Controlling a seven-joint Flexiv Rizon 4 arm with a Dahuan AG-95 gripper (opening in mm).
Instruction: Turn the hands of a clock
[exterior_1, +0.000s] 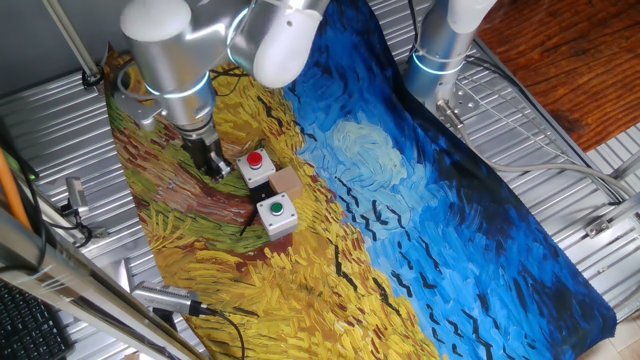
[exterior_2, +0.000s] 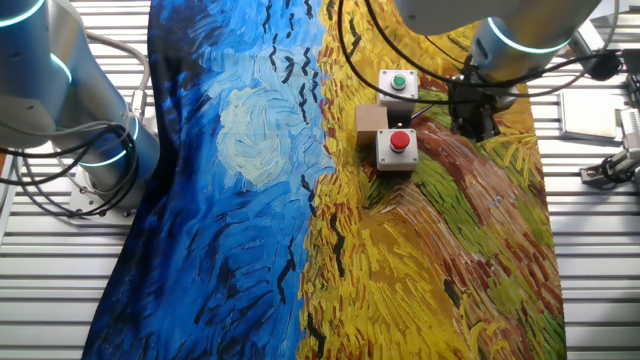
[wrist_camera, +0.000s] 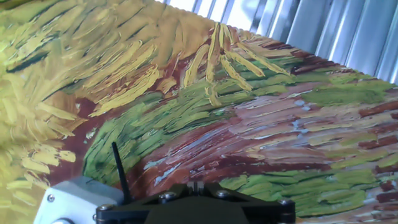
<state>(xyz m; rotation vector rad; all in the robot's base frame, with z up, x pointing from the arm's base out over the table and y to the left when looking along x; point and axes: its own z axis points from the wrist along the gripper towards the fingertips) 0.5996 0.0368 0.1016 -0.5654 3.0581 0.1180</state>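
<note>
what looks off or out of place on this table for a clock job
No clock shows in any view. On the painted cloth stand only a red button box, a green button box, a small brown block between them and a black device with a thin antenna. The gripper hangs beside the red one. Nothing looks spilled or damaged.
</note>
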